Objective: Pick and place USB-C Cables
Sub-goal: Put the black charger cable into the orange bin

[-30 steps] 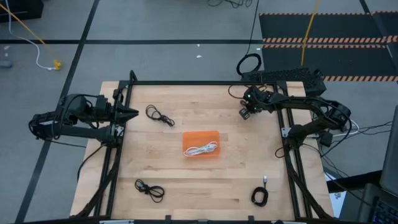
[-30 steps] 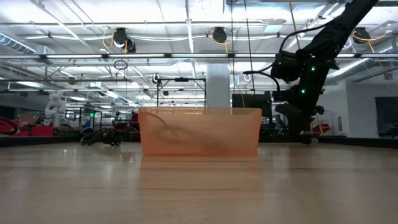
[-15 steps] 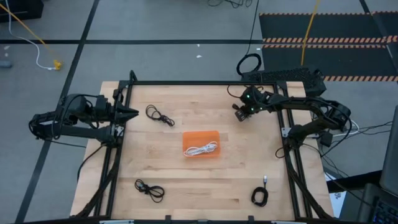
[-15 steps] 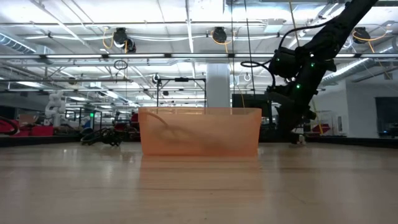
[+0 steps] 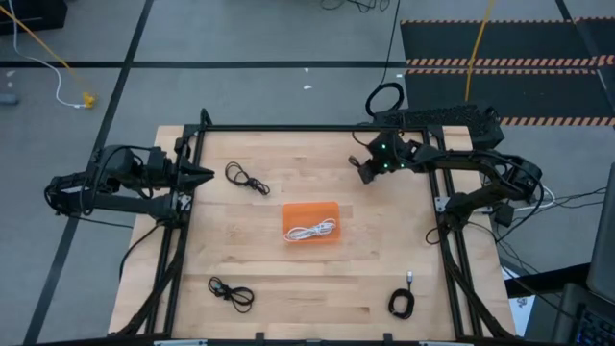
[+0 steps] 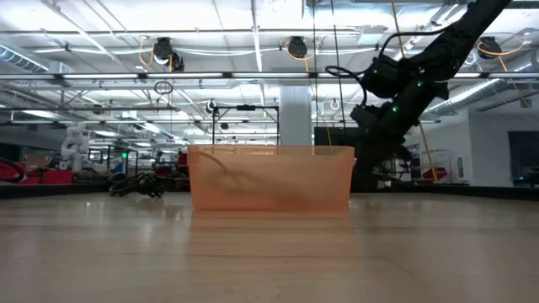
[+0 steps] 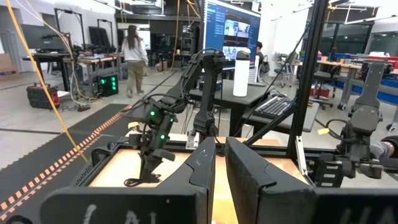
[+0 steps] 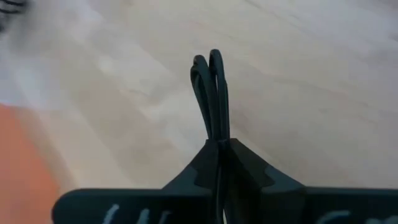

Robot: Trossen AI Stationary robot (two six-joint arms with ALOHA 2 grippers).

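Observation:
An orange tray (image 5: 310, 222) stands mid-table with a white USB-C cable (image 5: 312, 231) coiled inside; it also shows in the low view (image 6: 269, 178). Three black cable coils lie on the wood: far left (image 5: 246, 178), near left (image 5: 231, 291) and near right (image 5: 401, 303). My right gripper (image 5: 365, 170) is above the table, to the far right of the tray, shut on another black cable (image 8: 210, 87). My left gripper (image 5: 204, 175) is shut and empty at the table's left edge. My right gripper pinches a bunch of the black cable's strands between its two fingers; their looped ends (image 8: 211, 74) stick out past the fingertips. The fingers slant down toward the table's left. The cable is clear of the wood, and a strand hangs below the gripper (image 7: 134, 181).
A black frame (image 5: 317, 128) runs round the table's edges, with uprights at the corners. Bare wood lies between the tray and my right gripper. People and desks show in the room beyond the table.
My right gripper has gone toward the table's left edge and a little toward the far edge, rising and tipping, with the black cable still in it. My left arm has kept still.

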